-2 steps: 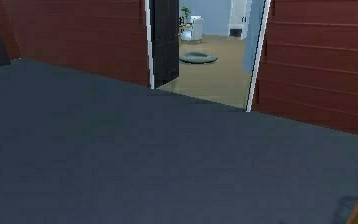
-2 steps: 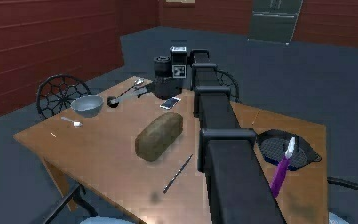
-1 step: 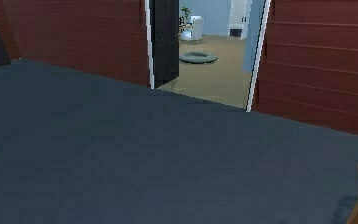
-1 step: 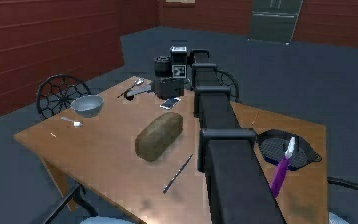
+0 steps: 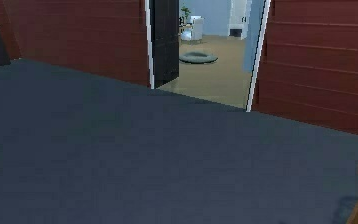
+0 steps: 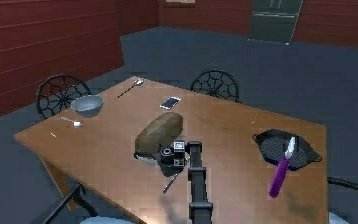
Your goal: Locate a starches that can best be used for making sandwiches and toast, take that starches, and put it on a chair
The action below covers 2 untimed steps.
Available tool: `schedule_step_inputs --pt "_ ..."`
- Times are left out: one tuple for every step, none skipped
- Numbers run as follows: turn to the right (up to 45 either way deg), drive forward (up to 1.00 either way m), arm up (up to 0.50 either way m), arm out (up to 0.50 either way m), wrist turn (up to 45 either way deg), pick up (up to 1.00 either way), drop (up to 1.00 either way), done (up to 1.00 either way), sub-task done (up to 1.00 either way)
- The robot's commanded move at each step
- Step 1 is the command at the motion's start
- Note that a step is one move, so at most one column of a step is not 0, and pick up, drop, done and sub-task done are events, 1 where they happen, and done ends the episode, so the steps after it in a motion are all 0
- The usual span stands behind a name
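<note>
In the forward view, bare floor (image 5: 107, 140) runs to a doorway (image 5: 202, 50).

In the arm side view, the bread (image 6: 159, 132) lies mid-table (image 6: 227, 125), with the gripper (image 6: 168, 160) at its near end. I cannot tell whether it holds anything. An off-centre grip on the loaf could let it tip out before it reaches a chair (image 6: 215, 83).

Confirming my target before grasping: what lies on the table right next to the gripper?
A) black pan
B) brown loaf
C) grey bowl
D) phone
B: the brown loaf lies on the table right at the gripper, while the bowl, phone and pan sit farther off.
</note>
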Motion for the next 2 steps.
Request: schedule_step_inputs --pt "0.0 0.0 0.0 0.0 0.0 1.0 0.0 0.0 0.0" --pt "0.0 0.0 0.1 0.0 0.0 0.0 0.0 0.0 0.0"
